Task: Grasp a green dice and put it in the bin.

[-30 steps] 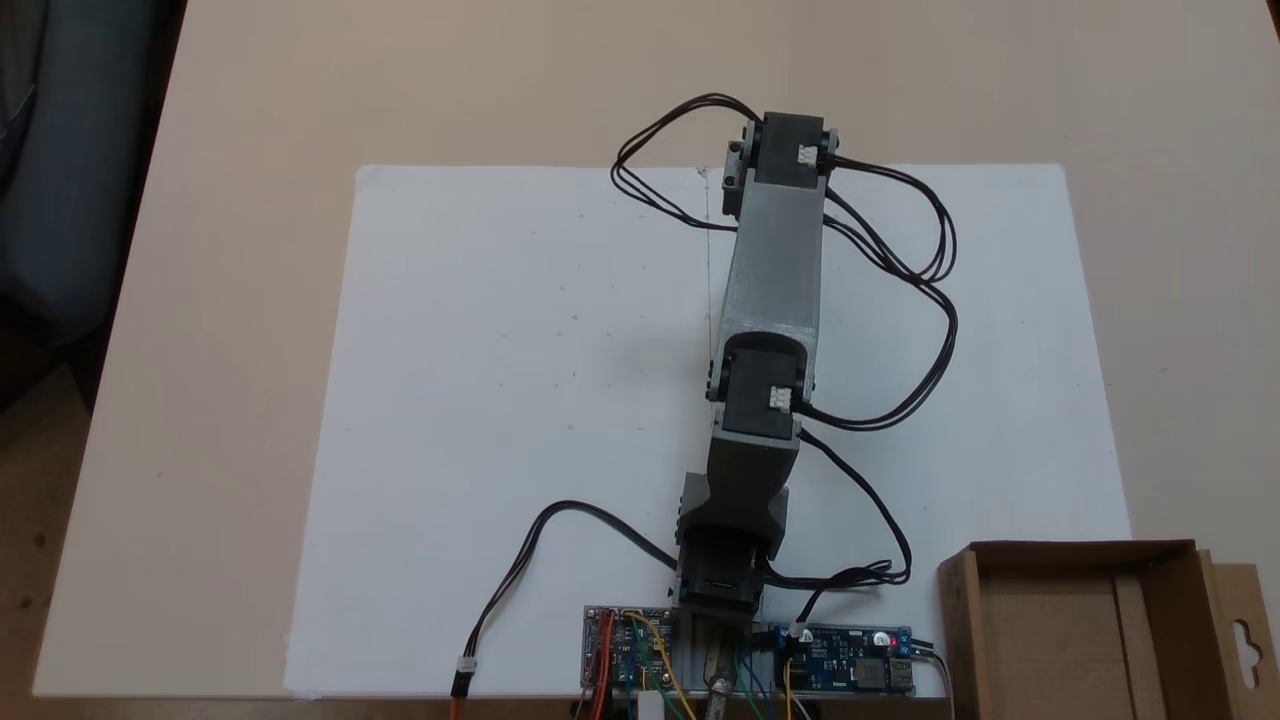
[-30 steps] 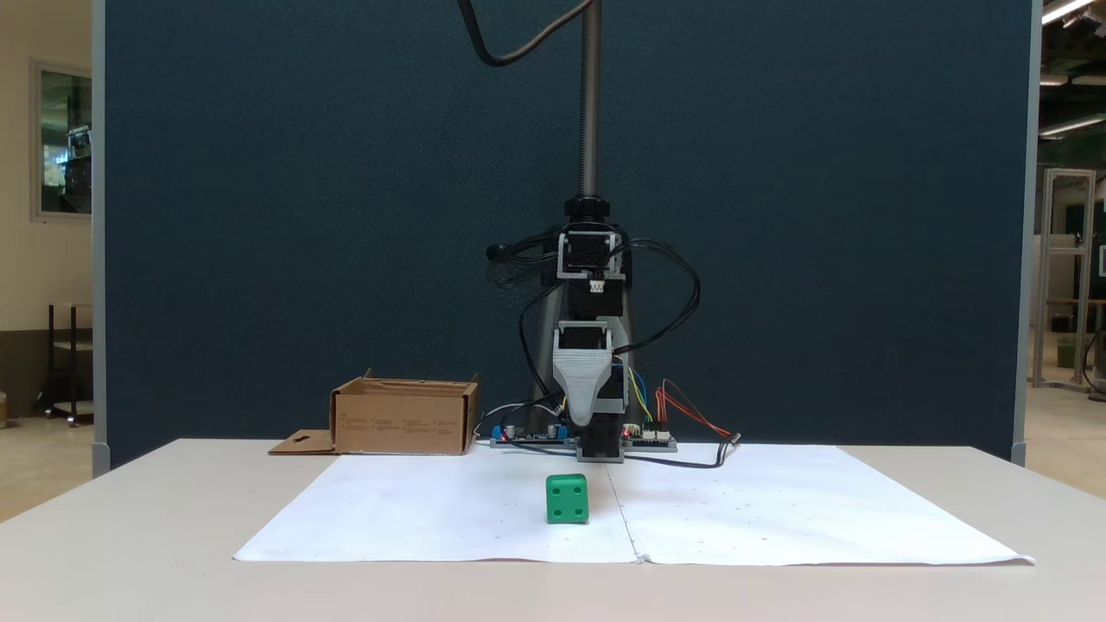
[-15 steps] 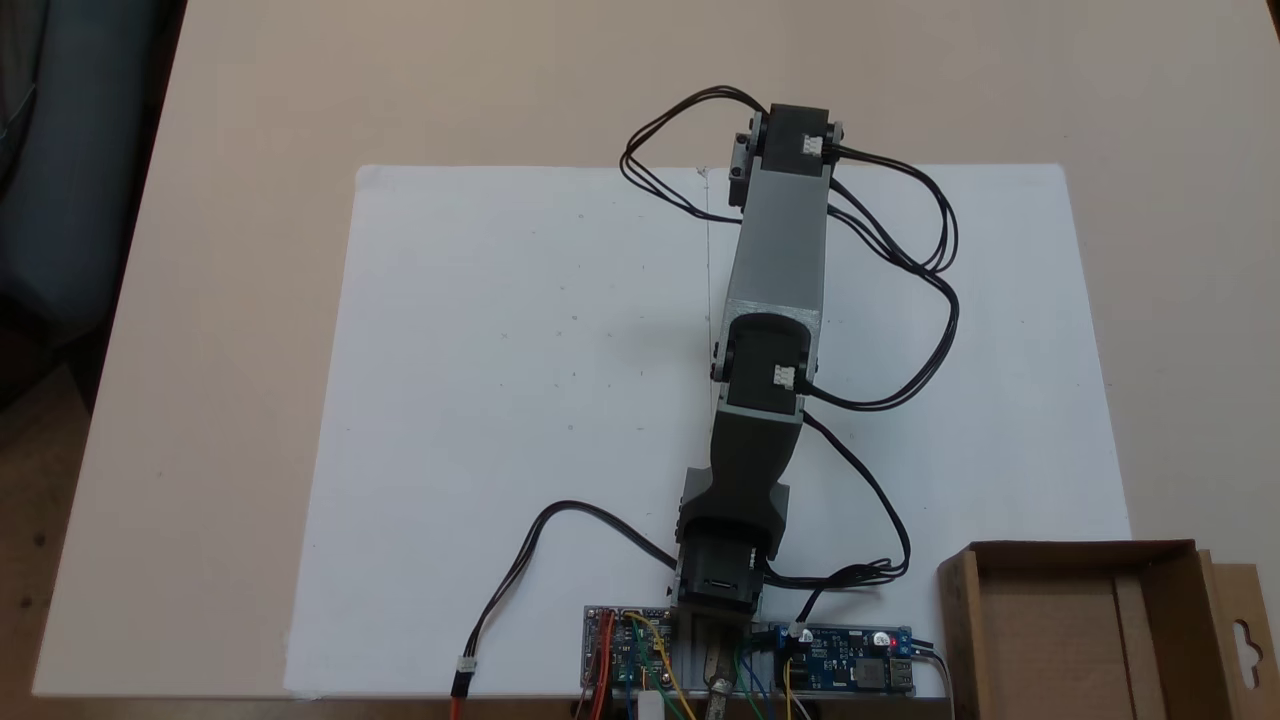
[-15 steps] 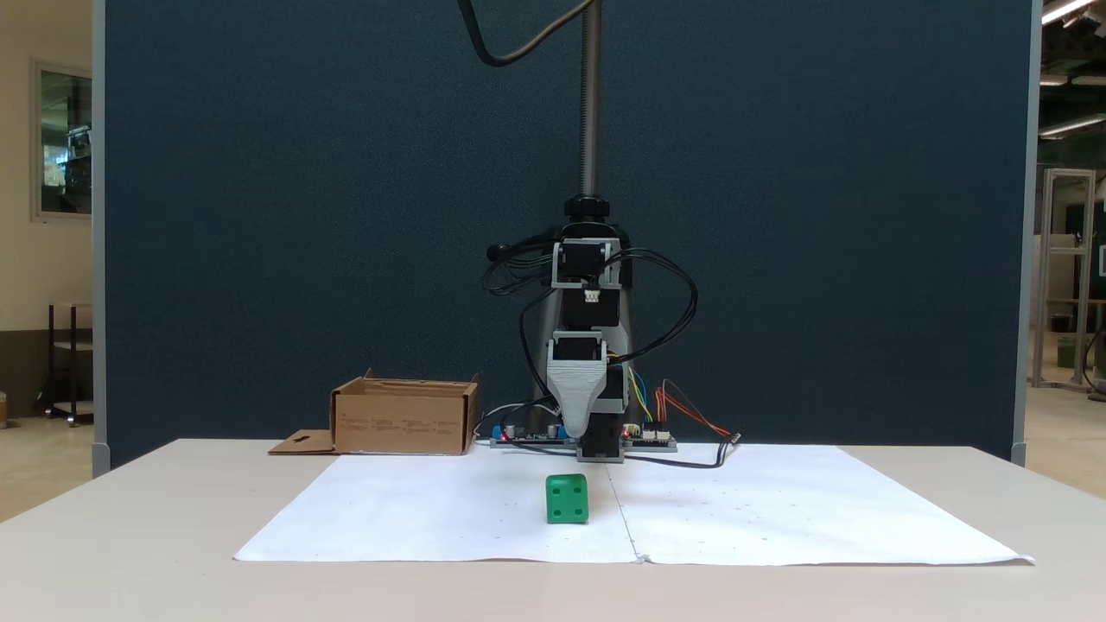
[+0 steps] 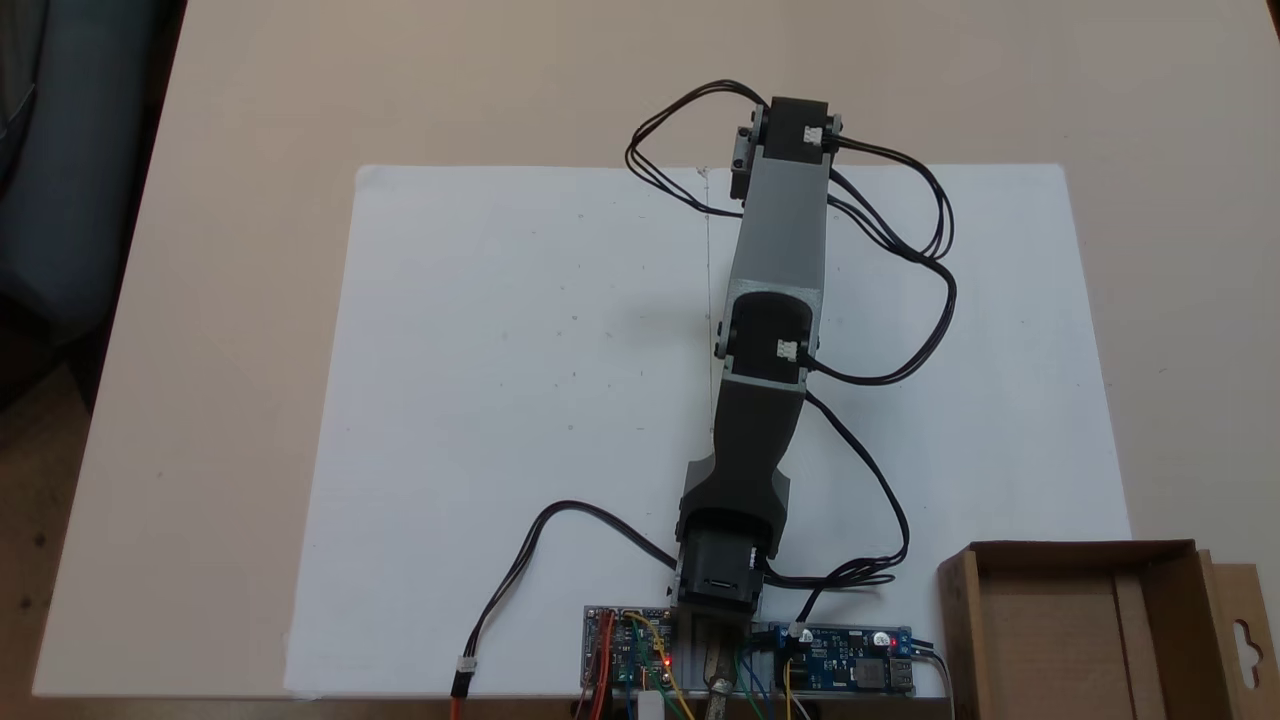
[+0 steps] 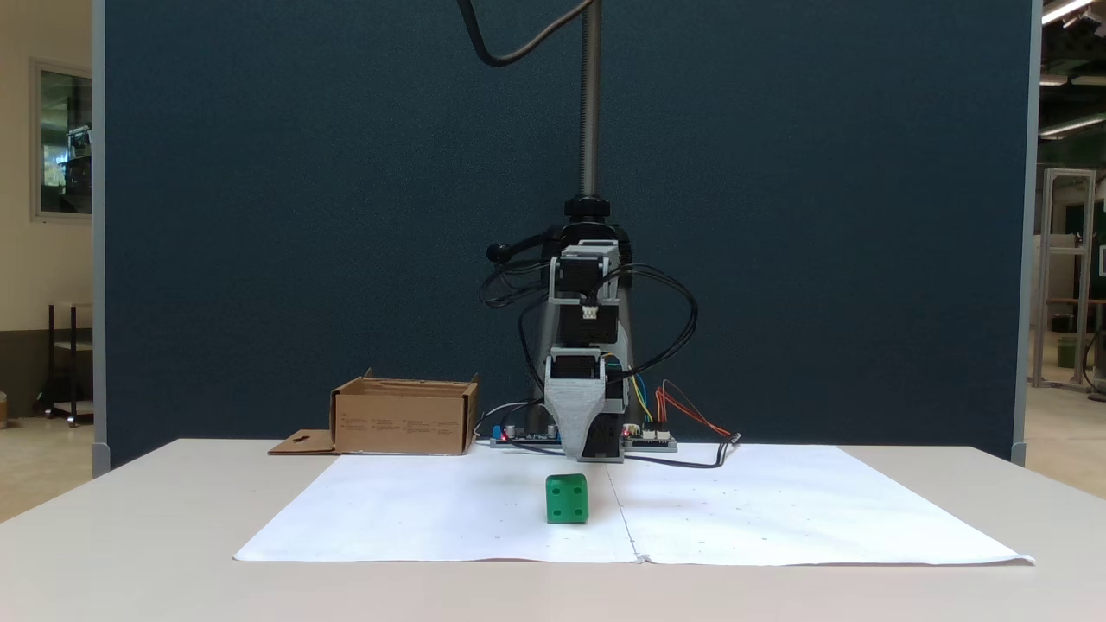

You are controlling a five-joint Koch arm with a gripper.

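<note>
The green dice [image 6: 567,498] sits on the white paper [image 6: 432,518], close to the paper's centre line and nearer the camera than the arm. My gripper [image 6: 576,449] points down, just above and behind the dice, apart from it. Its grey wedge-shaped jaw faces the camera and covers the other jaw, so the gap cannot be read. From above, the arm [image 5: 780,250] stretches over the paper along its centre line. The bin [image 6: 402,423] is a brown cardboard box beside the arm's base; from above the bin [image 5: 956,620] lies at the lower right, with its hang-hole flap [image 5: 1245,640].
Circuit boards [image 5: 850,672] and coloured wires lie at the arm's base [image 5: 715,590]. Black cables [image 5: 920,300] loop off the arm's right side. A dark blue partition [image 6: 302,216] stands behind the table. Bare paper [image 5: 500,350] spreads left of the arm.
The arm has reached farther out over the paper and the gripper has come down, closer to the dice. The dice and the bin have not moved.
</note>
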